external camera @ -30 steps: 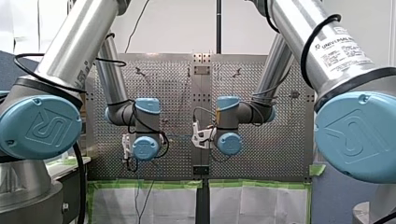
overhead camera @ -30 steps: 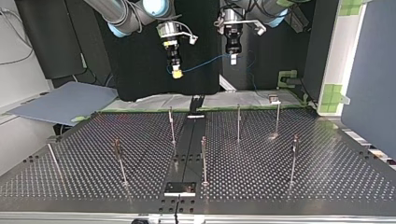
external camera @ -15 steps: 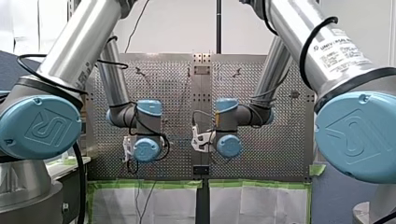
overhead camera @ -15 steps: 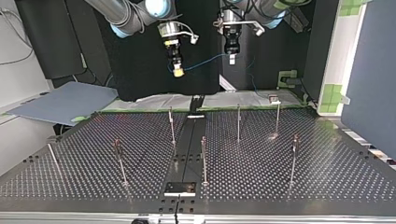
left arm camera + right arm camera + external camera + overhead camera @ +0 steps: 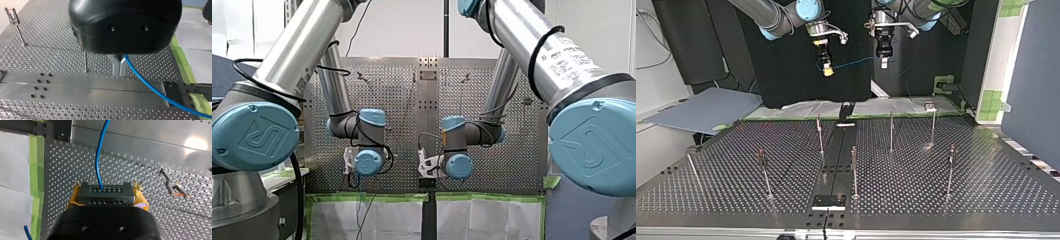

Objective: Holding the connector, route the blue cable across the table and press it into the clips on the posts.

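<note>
- Cable point(image 5: 856, 62): blue, slung in the air between the two grippers, high over the far side of the table point(image 5: 936, 195) in the top view. It touches no post.
- Right gripper point(image 5: 827, 71): clamped on the connector point(image 5: 105, 193), which sits square between its yellow pads point(image 5: 72, 199). The cable leaves the connector's face and runs on ahead.
- Left gripper point(image 5: 119, 67): its metal fingers stand together and the cable comes out from between them, so I judge it closed on the cable, further along from the connector.
- Posts point(image 5: 819, 134): they stand spread over the table, with no cable on any of them. The one clip point(image 5: 11, 14) that shows plainly in the left wrist view holds nothing.
- Done, as I judge it: only the pick-up, with the connector in one gripper and the cable guided by the other.
- Left: all of the routing. The cable has to come down to post height, be led across the table, and be pressed into each clip in turn.
</note>
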You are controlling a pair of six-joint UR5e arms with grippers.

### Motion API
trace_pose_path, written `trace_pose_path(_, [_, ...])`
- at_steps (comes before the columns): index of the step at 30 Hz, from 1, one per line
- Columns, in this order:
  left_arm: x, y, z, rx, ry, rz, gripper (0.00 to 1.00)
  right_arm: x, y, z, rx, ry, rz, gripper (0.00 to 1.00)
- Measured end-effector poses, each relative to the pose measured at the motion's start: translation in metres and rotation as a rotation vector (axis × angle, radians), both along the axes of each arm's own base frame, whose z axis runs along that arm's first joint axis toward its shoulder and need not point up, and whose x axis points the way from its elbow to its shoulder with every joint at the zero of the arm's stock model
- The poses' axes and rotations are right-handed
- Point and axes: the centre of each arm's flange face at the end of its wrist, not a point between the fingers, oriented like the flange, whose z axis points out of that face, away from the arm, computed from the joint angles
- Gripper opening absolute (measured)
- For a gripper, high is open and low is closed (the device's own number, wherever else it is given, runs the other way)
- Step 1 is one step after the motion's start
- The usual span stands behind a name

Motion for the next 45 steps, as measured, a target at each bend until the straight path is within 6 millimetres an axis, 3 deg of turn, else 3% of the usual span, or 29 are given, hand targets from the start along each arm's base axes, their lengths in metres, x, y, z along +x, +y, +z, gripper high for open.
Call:
trace_pose_path(30, [-0.001, 0.0, 0.001, 0.001, -0.002, 0.001, 0.0, 0.0, -0.001, 0.001, -0.001, 0.001, -0.002, 0.0])
trace_pose_path(35, [-0.01, 0.008, 0.007, 0.011, -0.013, 0.026, 0.0, 0.005, -0.014, 0.021, -0.035, 0.003, -0.032, 0.0])
trace_pose_path(41, [-0.026, 0.024, 0.013, 0.035, 0.018, 0.052, 0.0, 0.019, -0.014, 0.051, -0.047, -0.032, -0.026, 0.0])
trace_pose_path(45, [-0.024, 0.03, 0.023, 0.036, 0.017, 0.09, 0.0, 0.03, -0.019, 0.076, -0.064, -0.056, 0.005, 0.0])
